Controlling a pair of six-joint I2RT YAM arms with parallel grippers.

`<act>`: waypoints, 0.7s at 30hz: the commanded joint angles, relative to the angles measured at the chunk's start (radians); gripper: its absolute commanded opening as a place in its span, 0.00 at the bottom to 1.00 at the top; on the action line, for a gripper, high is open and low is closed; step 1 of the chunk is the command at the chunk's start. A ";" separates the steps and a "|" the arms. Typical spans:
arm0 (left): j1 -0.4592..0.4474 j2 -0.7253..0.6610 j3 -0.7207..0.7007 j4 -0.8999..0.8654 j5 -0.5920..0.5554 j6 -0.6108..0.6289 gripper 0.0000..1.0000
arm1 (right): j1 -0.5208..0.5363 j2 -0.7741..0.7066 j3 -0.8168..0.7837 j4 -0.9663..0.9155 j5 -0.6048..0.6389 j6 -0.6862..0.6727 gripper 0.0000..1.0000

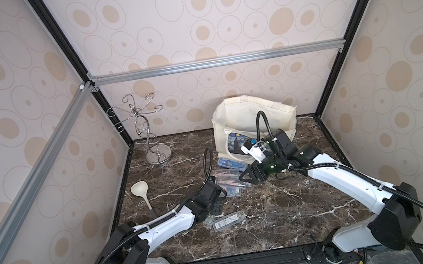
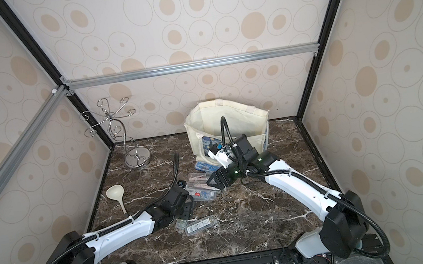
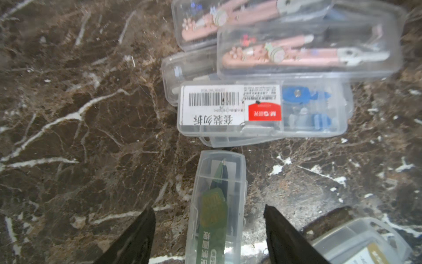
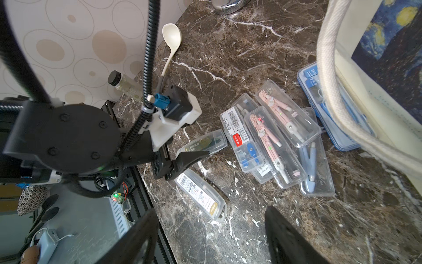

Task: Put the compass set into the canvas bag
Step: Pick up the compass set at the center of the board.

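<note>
**A:** Top views first. Where is the bag?

**B:** The canvas bag [image 1: 234, 118] stands open at the back of the marble table [image 1: 273, 214], right of centre, with its print facing forward. A pile of compass cases [image 1: 230, 178] lies just in front of it, outside the bag.

**A:** And the arms?

**B:** The right gripper [image 1: 246, 180] hovers at the pile's right edge, near the bag. The left gripper [image 1: 215, 210] sits low at the pile's near-left side, and I cannot tell its fingers from here. A cream ladle [image 1: 141, 191] and a wire stand [image 1: 148, 136] are at the left.

**A:** Left wrist?

**B:** The fingers [image 3: 137, 237] are spread. A green-labelled compass case [image 3: 217, 196] lies on the marble between them with a gap on each side, so nothing is gripped.

**A:** Right wrist?

**B:** Its fingers [image 4: 287, 235] stand wide over bare marble and hold nothing. A blue-lidded case [image 4: 308, 77] lies at the bag's foot, partly behind the rope handle [image 4: 326, 68].
</note>
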 commanded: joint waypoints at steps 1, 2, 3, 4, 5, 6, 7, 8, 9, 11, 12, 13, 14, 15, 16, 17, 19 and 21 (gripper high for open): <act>0.009 0.039 -0.005 -0.038 0.026 -0.027 0.75 | 0.007 -0.012 0.015 0.011 -0.008 0.006 0.76; 0.010 0.053 -0.004 -0.036 0.034 -0.028 0.76 | 0.007 -0.014 0.015 0.013 -0.009 0.008 0.76; 0.009 0.065 -0.001 -0.035 0.042 -0.026 0.75 | 0.006 -0.016 0.013 0.015 -0.011 0.008 0.76; 0.009 0.079 0.003 -0.035 0.049 -0.027 0.75 | 0.006 -0.019 0.012 0.014 -0.011 0.009 0.76; 0.009 0.095 0.008 -0.038 0.053 -0.027 0.75 | 0.007 -0.021 0.013 0.014 -0.011 0.009 0.76; 0.009 0.107 0.012 -0.041 0.058 -0.027 0.75 | 0.007 -0.023 0.011 0.016 -0.011 0.009 0.76; 0.009 0.122 0.019 -0.046 0.063 -0.025 0.75 | 0.007 -0.027 0.009 0.018 -0.011 0.009 0.76; 0.010 0.138 0.025 -0.049 0.072 -0.022 0.75 | 0.007 -0.030 0.009 0.019 -0.009 0.009 0.76; 0.011 0.151 0.031 -0.054 0.079 -0.020 0.75 | 0.007 -0.031 0.006 0.019 -0.009 0.009 0.76; 0.011 0.180 0.042 -0.067 0.083 -0.019 0.73 | 0.007 -0.035 0.006 0.018 -0.008 0.008 0.76; 0.013 0.191 0.046 -0.071 0.086 -0.018 0.72 | 0.005 -0.038 0.007 0.019 -0.008 0.008 0.76; 0.013 0.200 0.048 -0.073 0.090 -0.018 0.71 | 0.006 -0.041 0.006 0.019 -0.006 0.009 0.76; 0.013 0.206 0.049 -0.071 0.091 -0.017 0.69 | 0.006 -0.043 0.006 0.020 -0.005 0.009 0.76; 0.013 0.210 0.050 -0.070 0.093 -0.019 0.67 | 0.007 -0.044 0.005 0.021 -0.004 0.009 0.76; 0.012 0.209 0.049 -0.067 0.095 -0.019 0.65 | 0.007 -0.045 0.006 0.020 -0.005 0.009 0.76; 0.012 0.210 0.048 -0.066 0.095 -0.020 0.64 | 0.007 -0.046 0.007 0.020 -0.005 0.010 0.76; 0.012 0.207 0.048 -0.063 0.092 -0.022 0.61 | 0.007 -0.046 0.006 0.022 -0.003 0.010 0.76; 0.013 0.203 0.049 -0.061 0.084 -0.024 0.58 | 0.007 -0.044 0.008 0.022 -0.003 0.011 0.76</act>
